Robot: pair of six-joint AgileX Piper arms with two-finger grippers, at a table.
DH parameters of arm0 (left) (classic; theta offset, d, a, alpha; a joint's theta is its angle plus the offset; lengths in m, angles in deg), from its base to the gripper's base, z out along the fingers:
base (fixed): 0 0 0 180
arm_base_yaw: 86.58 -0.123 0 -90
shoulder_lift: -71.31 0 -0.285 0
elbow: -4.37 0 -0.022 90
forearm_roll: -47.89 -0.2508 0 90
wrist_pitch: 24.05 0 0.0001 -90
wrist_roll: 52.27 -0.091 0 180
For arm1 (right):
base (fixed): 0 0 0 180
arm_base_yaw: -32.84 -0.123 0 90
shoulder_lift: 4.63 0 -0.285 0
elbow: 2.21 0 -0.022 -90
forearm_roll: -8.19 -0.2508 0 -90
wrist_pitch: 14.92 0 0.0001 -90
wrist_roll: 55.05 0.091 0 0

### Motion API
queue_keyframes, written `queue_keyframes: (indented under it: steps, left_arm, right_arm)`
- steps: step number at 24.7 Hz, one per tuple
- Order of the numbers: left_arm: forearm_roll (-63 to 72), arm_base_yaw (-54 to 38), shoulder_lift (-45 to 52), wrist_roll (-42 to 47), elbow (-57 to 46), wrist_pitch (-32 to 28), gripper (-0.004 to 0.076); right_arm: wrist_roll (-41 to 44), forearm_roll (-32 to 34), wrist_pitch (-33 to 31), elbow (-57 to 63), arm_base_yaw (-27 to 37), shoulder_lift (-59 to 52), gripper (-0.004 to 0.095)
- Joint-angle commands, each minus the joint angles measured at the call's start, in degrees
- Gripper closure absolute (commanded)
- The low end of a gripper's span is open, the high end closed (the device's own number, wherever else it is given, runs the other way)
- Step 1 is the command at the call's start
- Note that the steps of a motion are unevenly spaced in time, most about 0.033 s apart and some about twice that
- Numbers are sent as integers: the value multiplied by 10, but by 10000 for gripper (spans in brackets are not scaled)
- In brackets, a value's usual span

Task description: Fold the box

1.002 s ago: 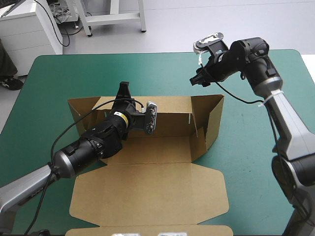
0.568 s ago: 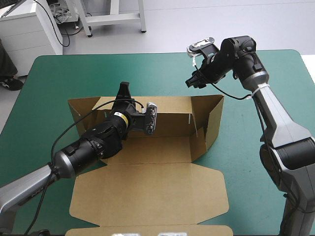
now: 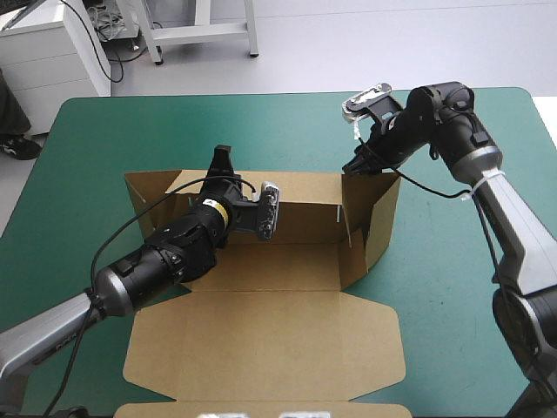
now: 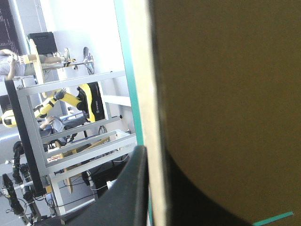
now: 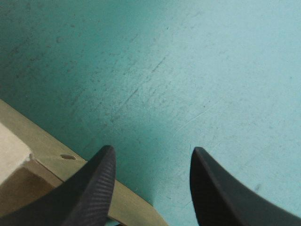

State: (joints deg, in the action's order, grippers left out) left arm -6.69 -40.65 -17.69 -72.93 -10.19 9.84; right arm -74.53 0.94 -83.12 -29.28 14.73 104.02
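This is a robotics lab or test workshop. Two jointed robot arms reach over a table with a teal-green cover, set on a plain pale floor. At 10 o'clock stands a white drawer cabinet, and at 12 o'clock a white metal frame with loose cables beside it. The left wrist view shows metal racking.
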Motion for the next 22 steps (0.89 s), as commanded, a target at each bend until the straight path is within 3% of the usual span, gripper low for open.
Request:
queue_keyframes:
  steps: [1,13,22]
  left_arm:
    - [21,5,11,3,6,1,731]
    - [21,5,11,6,6,1,731]
    - [21,5,11,6,6,-10,731]
  right_arm:
    - [-37,1,-37,26,4,-48,453]
    - [-36,55,-37,74,21,-82,455]
    - [-81,-76,-37,107,52,-111,455]
